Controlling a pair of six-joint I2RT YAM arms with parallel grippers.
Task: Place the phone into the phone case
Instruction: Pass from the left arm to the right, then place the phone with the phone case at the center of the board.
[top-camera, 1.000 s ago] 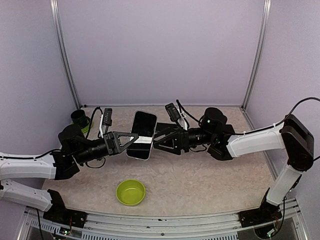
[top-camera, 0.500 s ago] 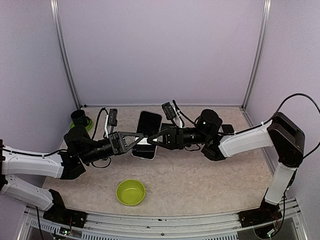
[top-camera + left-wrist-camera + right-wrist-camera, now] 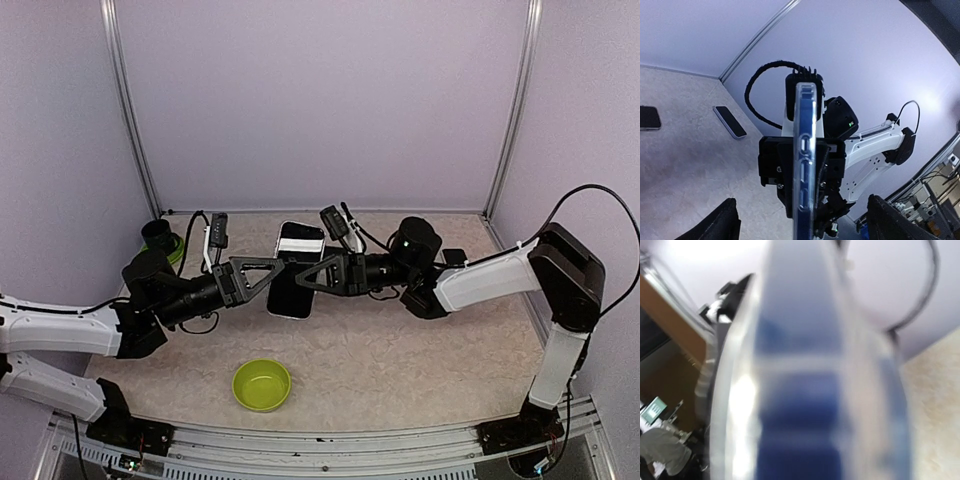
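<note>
Right now the phone (image 3: 297, 275) is held off the worktop (image 3: 420, 350), and a clear case (image 3: 805, 150) rims its blue edge. The right gripper (image 3: 312, 278) has its jaws pinching the phone's side. Opposite, the left gripper (image 3: 273, 284) has its jaws spread wide, with its fingers (image 3: 726, 222) clear of the phone. A green bowl (image 3: 261, 385) sits nearer the arm bases.

A lab test cell is suggested by plain lilac panels (image 3: 320, 100) framed with silver aluminium posts (image 3: 134, 110).

Smeared to a blur across the right wrist view: phone (image 3: 805, 370), cropped at 12 and 6 o'clock.
</note>
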